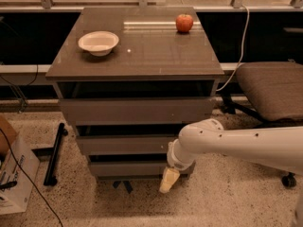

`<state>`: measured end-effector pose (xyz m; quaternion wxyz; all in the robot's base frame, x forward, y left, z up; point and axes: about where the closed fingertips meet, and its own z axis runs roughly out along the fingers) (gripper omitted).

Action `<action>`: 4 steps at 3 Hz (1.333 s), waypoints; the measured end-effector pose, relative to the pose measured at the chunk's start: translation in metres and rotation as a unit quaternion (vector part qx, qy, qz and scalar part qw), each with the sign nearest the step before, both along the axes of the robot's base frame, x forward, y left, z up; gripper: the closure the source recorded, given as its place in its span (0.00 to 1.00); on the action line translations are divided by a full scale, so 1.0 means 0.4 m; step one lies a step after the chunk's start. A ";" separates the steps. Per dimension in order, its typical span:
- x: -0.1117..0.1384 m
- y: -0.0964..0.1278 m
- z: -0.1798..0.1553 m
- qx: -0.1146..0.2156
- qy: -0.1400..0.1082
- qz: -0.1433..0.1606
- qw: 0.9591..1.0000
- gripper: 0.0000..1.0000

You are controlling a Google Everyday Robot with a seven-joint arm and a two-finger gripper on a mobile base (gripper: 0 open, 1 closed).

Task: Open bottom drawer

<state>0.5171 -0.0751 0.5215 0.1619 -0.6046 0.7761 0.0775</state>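
Observation:
The grey-brown cabinet [137, 65] has three handle-less drawer fronts. The bottom drawer [128, 168] is the lowest and narrowest front, and its front sits about in line with the one above. My white arm reaches in from the right. My gripper [168, 181] hangs at the drawer's right end, in front of its lower edge, just above the floor. It shows as one cream-coloured tip pointing down.
A white bowl [98, 42] and a red apple [184, 22] sit on the cabinet top. A padded chair [272, 89] stands to the right. A cardboard box [14, 174] and a black bar [54, 152] are on the floor at the left.

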 end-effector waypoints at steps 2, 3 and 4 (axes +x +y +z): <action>0.076 -0.026 -0.214 0.071 0.029 -0.042 0.996 0.00; 0.078 -0.015 -0.211 0.065 0.027 -0.037 0.997 0.00; 0.093 -0.031 -0.260 0.055 0.021 -0.045 0.997 0.00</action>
